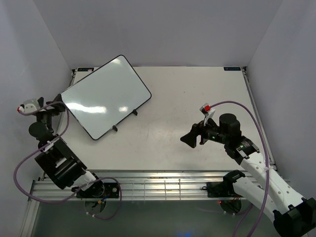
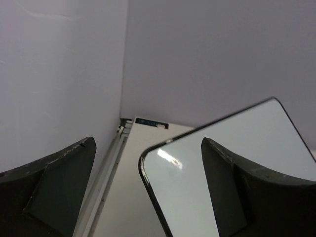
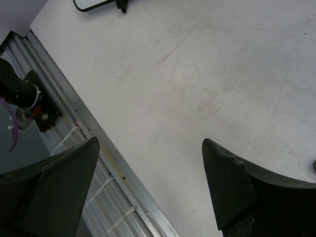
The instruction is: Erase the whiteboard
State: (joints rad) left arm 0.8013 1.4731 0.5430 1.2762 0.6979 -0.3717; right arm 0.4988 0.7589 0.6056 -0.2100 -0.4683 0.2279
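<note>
Pale walls (image 1: 163, 29) box in your scuffed white table (image 1: 197, 98), with the glossy whiteboard (image 1: 106, 96) angled at far left. Your left gripper (image 2: 148, 141) and right gripper (image 3: 150, 143) both gape wide, empty.

Whiteboard (image 1: 106, 96): on the far-left part of the table (image 1: 197, 94), set at an angle to its edges.
Stand legs (image 1: 115, 128): along the board's near-right edge.
Left gripper (image 1: 51, 111): at the table's left edge, just beside the board's left corner.
Right gripper (image 1: 189, 138): over bare table, right of centre, well apart from the board.
Rail (image 1: 163, 185): along the near edge, in front of both grippers.
</note>
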